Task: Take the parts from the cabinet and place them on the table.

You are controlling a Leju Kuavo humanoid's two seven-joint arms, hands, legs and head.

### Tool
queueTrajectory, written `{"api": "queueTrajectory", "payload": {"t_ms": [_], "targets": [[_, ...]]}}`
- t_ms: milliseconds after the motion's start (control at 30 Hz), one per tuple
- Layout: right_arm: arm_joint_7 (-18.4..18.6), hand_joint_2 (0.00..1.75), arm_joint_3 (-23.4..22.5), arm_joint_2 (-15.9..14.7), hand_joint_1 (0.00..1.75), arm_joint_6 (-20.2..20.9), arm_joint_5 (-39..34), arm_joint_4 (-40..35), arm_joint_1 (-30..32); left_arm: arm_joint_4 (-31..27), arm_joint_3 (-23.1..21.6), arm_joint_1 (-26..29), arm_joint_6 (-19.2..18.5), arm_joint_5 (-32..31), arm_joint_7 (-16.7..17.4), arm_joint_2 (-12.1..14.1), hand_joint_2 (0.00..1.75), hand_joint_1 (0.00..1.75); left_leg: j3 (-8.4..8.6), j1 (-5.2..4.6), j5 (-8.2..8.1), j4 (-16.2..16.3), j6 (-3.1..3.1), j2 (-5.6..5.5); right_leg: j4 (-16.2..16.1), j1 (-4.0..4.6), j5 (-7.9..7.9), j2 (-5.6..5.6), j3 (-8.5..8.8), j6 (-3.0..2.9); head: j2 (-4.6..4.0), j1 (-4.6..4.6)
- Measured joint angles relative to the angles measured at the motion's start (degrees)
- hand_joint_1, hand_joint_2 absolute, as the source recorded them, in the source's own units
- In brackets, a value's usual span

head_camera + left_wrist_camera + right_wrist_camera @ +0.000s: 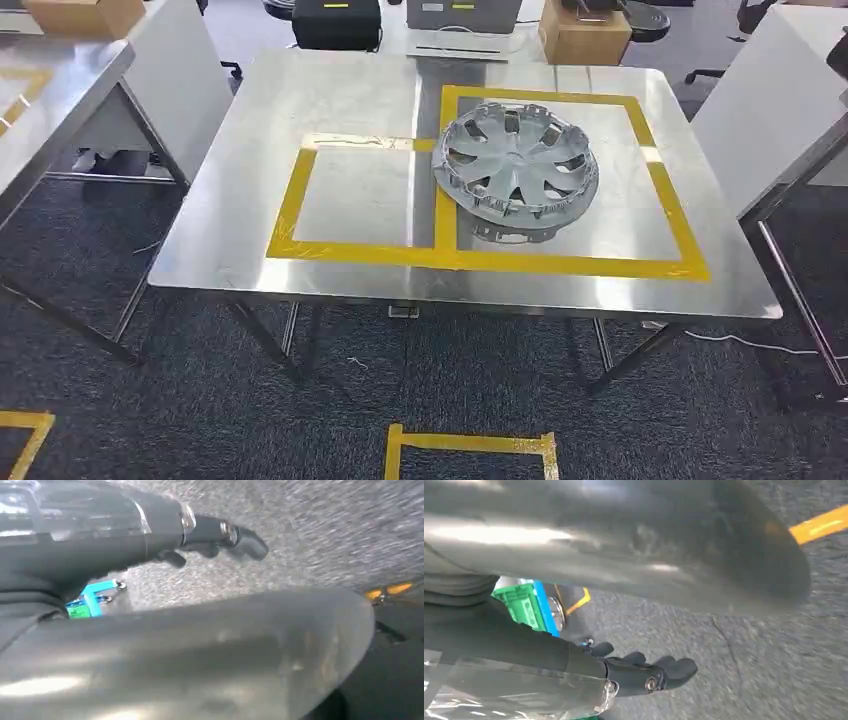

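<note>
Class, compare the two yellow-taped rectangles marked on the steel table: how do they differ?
The right rectangle is larger and reaches further back; the left rectangle is smaller. The right one holds a grey wheel cover, overlapping the shared tape line; the left one is bare. Both are yellow tape, sharing one side.

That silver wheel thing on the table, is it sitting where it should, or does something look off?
Slightly off. The wheel cover sits in the larger yellow taped square, but its left edge overlaps the tape line shared with the smaller square. It also looks tilted, or stacked on another piece. The table shows no spill or damage.
</note>
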Motion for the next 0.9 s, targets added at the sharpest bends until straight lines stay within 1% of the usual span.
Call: {"api": "queueTrajectory", "payload": {"t_ms": [33, 67, 100, 133, 167, 200, 233, 267, 300, 333, 400, 433, 467, 500, 533, 567, 600, 633, 667, 700, 733, 767, 800, 833, 867, 900], "targets": [[0.0, 0.0, 0.0, 0.1, 0.0, 0.0, 0.0, 0.0, 0.1, 0.0, 0.0, 0.0, 0.0, 0.0, 0.0, 0.0, 0.0, 0.0, -0.71, 0.32, -3.44, 3.3, -0.44, -0.01, 0.1, -0.05, 0.62, -0.03, -0.92, 0.23, 0.0, -0.04], [0.0, 0.0, 0.0, 0.2, 0.0, 0.0, 0.0, 0.1, 0.2, 0.0, 0.0, 0.0, 0.0, 0.0, 0.0, 0.0, 0.0, 0.0, -1.47, 0.68, -6.08, 7.1, -0.84, 0.0, 0.3, -0.09, 1.24, -0.12, -1.78, 0.34, 0.0, -0.04], [0.0, 0.0, 0.0, 0.2, 0.0, 0.0, 0.0, 0.2, 0.2, 0.0, 0.0, 0.0, 0.0, 0.0, 0.0, 0.0, 0.0, 0.0, -2.1, 0.98, -7.27, 10.9, -1.29, 0.01, 0.5, -0.18, 1.92, -0.22, -2.81, 0.49, 0.0, -0.09], [0.0, 0.0, 0.0, 0.2, 0.0, 0.0, 0.0, 0.2, 0.2, 0.0, 0.0, 0.0, 0.0, 0.0, 0.0, 0.1, 0.0, 0.0, -1.96, 1.29, -6.2, 13.1, -1.69, 0.02, 0.9, -0.39, 2.57, -0.3, -4.02, 0.78, 0.0, -0.11], [0.0, 0.0, 0.0, 0.2, 0.0, 0.0, 0.0, 0.2, 0.2, 0.0, 0.0, 0.0, 0.0, 0.0, 0.0, 0.1, 0.0, 0.0, -0.86, 1.54, -3.92, 12.9, -2.08, 0.08, 1.4, -0.61, 3.04, -0.36, -5.19, 1.12, 0.0, -0.13], [0.0, 0.0, 0.0, 0.3, 0.0, 0.0, 0.0, 0.3, 0.2, 0.0, 0.0, 0.0, 0.0, 0.0, 0.0, 0.1, 0.0, 0.0, 1.2, 1.85, -1.24, 11.0, -2.51, 0.13, 2.1, -0.98, 3.45, -0.42, -6.42, 1.49, 0.0, -0.13], [0.0, 0.0, 0.0, 0.3, 0.0, 0.0, 0.0, 0.3, 0.2, 0.0, 0.0, 0.0, 0.0, 0.0, 0.0, 0.2, 0.0, 0.0, 4.33, 2.21, 0.35, 7.4, -2.99, 0.21, 3.0, -1.36, 3.74, -0.44, -7.61, 1.93, 0.0, -0.13], [-0.1, 0.0, 0.0, 0.3, 0.0, 0.0, 0.0, 0.3, 0.0, 0.0, 0.0, -0.1, 0.0, 0.0, 0.0, 0.2, 0.0, 0.0, 8.11, 2.7, -0.42, 2.5, -3.51, 0.27, 4.0, -1.41, 3.95, -0.42, -8.51, 2.3, 0.0, -0.22], [-0.2, 0.0, 0.0, 0.1, 0.0, 0.0, 0.0, 0.3, 0.1, -0.1, 0.0, -0.3, 0.0, 0.0, 0.0, 0.0, 0.0, 0.0, 10.83, 2.35, -2.82, -1.9, -3.85, 0.17, 4.9, -1.42, 4.05, -0.26, -9.44, 2.69, 0.0, -0.61], [-0.4, 0.0, 0.0, 0.2, 0.0, 0.1, 0.0, 0.4, 0.1, -0.1, 0.0, -0.3, 0.1, 0.0, -0.1, 0.0, 0.0, 0.0, 11.03, 2.3, -3.96, -3.1, -2.32, 0.23, 5.3, -1.39, 4.32, -0.23, -9.65, 3.15, 0.0, -0.46], [-0.6, 0.0, 0.0, 0.1, 0.0, 0.2, 0.0, 0.4, 0.1, -0.1, 0.0, -0.2, 0.1, -0.2, -0.1, 0.1, 0.0, 0.0, 10.56, 1.85, -3.42, -3.0, -1.1, 0.06, 4.9, -1.68, 5.43, -0.22, -9.59, 3.84, 0.0, -0.39], [-0.6, 0.0, 0.0, 0.1, 0.0, 0.3, 0.0, 0.4, 0.2, -0.1, 0.0, -0.2, 0.1, -0.2, -0.1, 0.1, 0.0, 0.0, 10.04, 1.94, -2.81, -3.2, -0.3, 0.12, 4.7, -1.75, 5.98, -0.16, -9.67, 4.1, 0.0, -0.46], [-0.6, 0.0, 0.0, 0.1, 0.0, 0.3, 0.0, 0.5, 0.5, -0.1, 0.0, -0.3, 0.1, -0.2, -0.1, 0.2, 0.0, 0.0, 9.4, 2.07, -1.95, -3.2, 0.37, 0.25, 5.2, -1.93, 4.43, -0.08, -10.08, 4.5, 0.0, -0.44], [-0.6, 0.0, 0.0, 0.1, 0.0, 0.4, -0.1, 0.5, 0.6, -0.1, 0.0, -0.4, 0.1, -0.2, -0.1, 0.2, 0.0, 0.0, 8.56, 1.99, -1.24, -3.3, 0.78, 0.1, 7.0, -2.03, 0.81, -0.03, -10.43, 4.79, 0.0, 0.0], [-0.7, 0.0, 0.0, 0.0, 0.0, 0.4, 0.0, 0.6, 0.7, -0.1, 0.0, -0.4, 0.1, -0.3, -0.1, 0.2, 0.0, 0.0, 7.65, 1.88, -0.52, -3.3, 1.0, 0.02, 10.2, -2.05, -3.12, 0.01, -10.85, 5.02, 0.0, 0.0], [-0.9, 0.0, 0.0, -0.1, 0.0, 0.6, 0.0, 0.6, 0.6, -0.1, 0.0, -0.3, 0.1, -0.3, -0.1, 0.2, 0.0, 0.0, 6.65, 1.74, 0.3, -3.2, 1.04, -0.02, 14.5, -2.02, -6.79, 0.04, -11.35, 5.15, 0.0, 0.07], [-1.0, 0.0, 0.0, -0.1, 0.0, 0.7, -0.1, 0.6, 0.4, -0.1, 0.0, -0.3, 0.1, -0.3, -0.1, 0.2, 0.0, 0.0, 5.66, 1.57, 1.08, -3.2, 1.11, -0.02, 18.3, -2.01, -8.78, 0.09, -11.56, 5.15, 0.0, 0.09], [-1.0, 0.0, 0.0, -0.1, 0.0, 1.0, -0.1, 0.7, 0.3, -0.1, 0.0, -0.2, 0.1, -0.5, -0.1, 0.3, 0.0, 0.0, 4.69, 1.43, 1.82, -3.1, 1.18, 0.0, 20.7, -2.02, -8.66, 0.11, -11.29, 4.98, 0.0, 0.15], [-1.0, 0.0, 0.0, -0.1, 0.0, 1.2, 0.0, 0.7, 0.2, -0.1, 0.0, -0.2, 0.1, -0.6, -0.1, 0.3, 0.0, 0.0, 3.7, 1.28, 2.53, -3.1, 1.21, 0.04, 21.1, -1.99, -6.91, 0.15, -10.34, 4.74, 0.0, 0.2], [-1.0, 0.0, 0.0, 0.0, 0.0, 1.4, 0.0, 0.8, 0.2, -0.1, 0.0, -0.2, 0.1, -0.8, -0.1, 0.4, 0.0, 0.0, 2.86, 1.08, 3.19, -3.1, 1.18, 0.04, 19.6, -1.91, -4.49, 0.17, -8.49, 4.35, 0.0, 0.2], [-1.0, 0.0, 0.0, 0.1, 0.0, 1.6, 0.2, 0.8, 0.2, -0.1, 0.0, -0.2, 0.1, -1.0, -0.1, 0.5, 0.0, 0.0, 2.17, 0.85, 3.84, -3.1, 1.15, 0.06, 16.0, -1.66, -2.33, 0.23, -5.54, 3.75, 0.0, 0.22], [-0.9, 0.0, 0.0, 0.2, 0.0, 1.9, 0.6, 0.9, 0.2, -0.1, 0.0, -0.2, 0.1, -1.1, 0.0, 0.6, 0.0, 0.0, 1.66, 0.76, 4.45, -3.1, 1.06, 0.07, 10.7, -1.27, -1.56, 0.32, -1.8, 2.91, 0.0, 0.24], [-0.9, 0.0, 0.0, 0.2, 0.0, 2.2, 0.8, 0.9, 0.0, -0.1, 0.0, -0.2, 0.1, -1.4, 0.0, 0.6, 0.0, 0.0, 1.45, 0.71, 4.98, -3.1, 0.84, 0.18, 4.6, -0.67, -3.01, 0.32, 2.29, 1.99, 0.0, 0.26], [-0.7, 0.0, 0.0, 0.3, 0.0, 2.3, 1.2, 0.9, -0.1, -0.1, 0.0, -0.3, 0.1, -1.5, 0.1, 0.7, 0.0, 0.0, 1.25, 0.6, 5.46, -3.0, 0.53, 0.33, 0.7, -0.6, -3.93, 0.31, 4.16, 1.64, 0.0, 0.33], [-0.6, 0.0, 0.0, 0.4, 0.0, 2.3, 1.2, 0.9, -0.2, -0.1, 0.0, -0.3, 0.1, -1.6, 0.2, 0.9, 0.0, 0.0, 1.0, 0.81, 6.15, -3.2, 0.24, 0.6, 0.2, -0.41, -4.15, 0.38, 4.13, 1.94, 0.0, 0.28], [-0.5, 0.0, 0.0, 0.5, 0.0, 2.3, 1.3, 1.0, -0.1, -0.1, 0.0, -0.3, 0.1, -1.6, 0.2, 1.0, 0.0, 0.0, 0.93, 1.08, 6.82, -3.5, -0.09, 0.75, 0.4, -0.16, -3.72, 0.45, 3.72, 1.77, 0.0, 0.35]]}}
